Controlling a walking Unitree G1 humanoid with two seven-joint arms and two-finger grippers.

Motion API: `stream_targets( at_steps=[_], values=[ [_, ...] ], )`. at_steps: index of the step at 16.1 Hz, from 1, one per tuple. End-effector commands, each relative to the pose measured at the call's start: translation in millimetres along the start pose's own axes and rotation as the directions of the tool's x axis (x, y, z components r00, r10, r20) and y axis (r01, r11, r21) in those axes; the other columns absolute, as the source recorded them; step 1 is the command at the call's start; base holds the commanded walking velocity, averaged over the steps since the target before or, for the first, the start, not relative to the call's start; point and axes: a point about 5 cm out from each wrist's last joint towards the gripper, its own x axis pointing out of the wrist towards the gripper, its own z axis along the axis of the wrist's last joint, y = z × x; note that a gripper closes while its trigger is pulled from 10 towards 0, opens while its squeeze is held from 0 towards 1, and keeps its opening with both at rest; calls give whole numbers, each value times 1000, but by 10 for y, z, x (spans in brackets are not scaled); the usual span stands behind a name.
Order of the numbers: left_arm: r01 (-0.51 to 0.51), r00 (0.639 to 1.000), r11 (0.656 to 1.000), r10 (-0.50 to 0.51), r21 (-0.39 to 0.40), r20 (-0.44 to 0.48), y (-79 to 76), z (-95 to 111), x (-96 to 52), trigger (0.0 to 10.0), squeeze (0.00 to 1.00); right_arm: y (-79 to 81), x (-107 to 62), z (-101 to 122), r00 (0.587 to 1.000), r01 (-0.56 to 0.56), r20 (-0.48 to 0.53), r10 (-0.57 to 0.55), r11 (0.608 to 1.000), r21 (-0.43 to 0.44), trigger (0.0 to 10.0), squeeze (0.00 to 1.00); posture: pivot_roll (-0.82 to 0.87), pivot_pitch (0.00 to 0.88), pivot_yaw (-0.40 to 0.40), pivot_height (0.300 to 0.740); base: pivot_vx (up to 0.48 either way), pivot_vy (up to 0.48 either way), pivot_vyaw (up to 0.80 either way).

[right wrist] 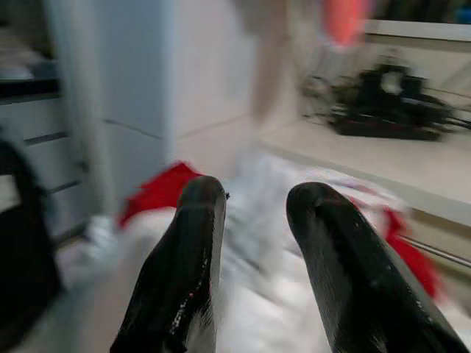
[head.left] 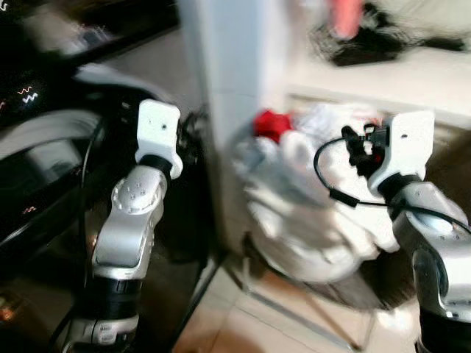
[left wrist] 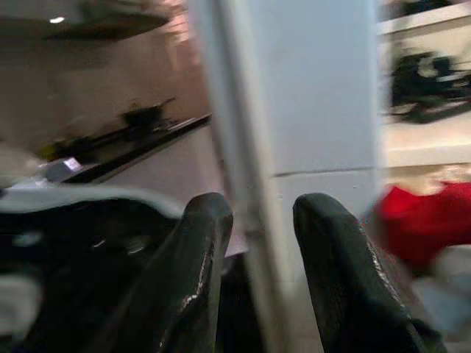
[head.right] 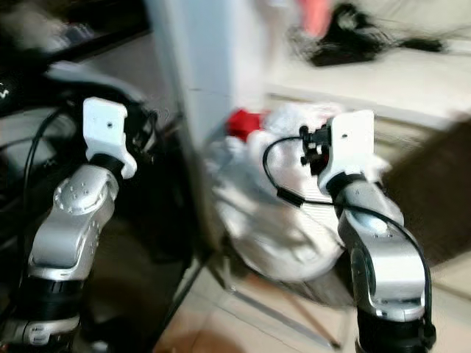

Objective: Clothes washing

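Observation:
A heap of white laundry [head.left: 309, 198] with a red garment [head.left: 272, 123] on top fills a wire-framed basket at floor level, right of a white pillar [head.left: 228, 88]. The dark washing machine [head.left: 44, 169] with its round door stands on the left. My right gripper [right wrist: 250, 213] hovers open over the white clothes [right wrist: 257, 243] and red cloth [right wrist: 158, 191], holding nothing. My left gripper [left wrist: 257, 220] is open and empty, raised in front of the pillar [left wrist: 309, 95] beside the machine. Both silver arms [head.left: 129, 220] [head.left: 430, 235] are raised. All views are blurred.
A pale shelf or counter [head.left: 412, 77] behind the basket carries a tangle of black items [head.left: 364, 40] and something pink [head.left: 344, 15]. The basket's metal frame [head.left: 294, 309] rests on a light tiled floor. A dark counter [left wrist: 125, 140] runs behind the machine.

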Motion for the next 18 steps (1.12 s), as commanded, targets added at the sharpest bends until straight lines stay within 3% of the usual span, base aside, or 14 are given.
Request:
stream_targets(
  at_steps=[1,6,13,18],
  values=[
    [-31,1000,1000,31,-3,0,66,7,1,10000,0,54,-2,1,999,-32,-6,32,999,5,10000,0,-55,0,69,740,356,0,800],
    [8,1000,1000,-8,-20,7,21,12,-6,10000,0,47,-3,-12,1000,-9,-10,9,1000,19,10000,0,-54,0,67,740,343,0,160],
    [55,998,996,-53,-64,21,14,13,-34,10000,0,-4,-92,51,994,111,-1,-112,991,70,10000,0,-61,0,82,740,0,0,0],
    [54,999,997,-54,-52,-6,-37,-18,-18,10000,0,-24,-111,56,993,118,-21,-117,991,65,10000,0,-73,0,79,740,0,176,-591]
  ],
)
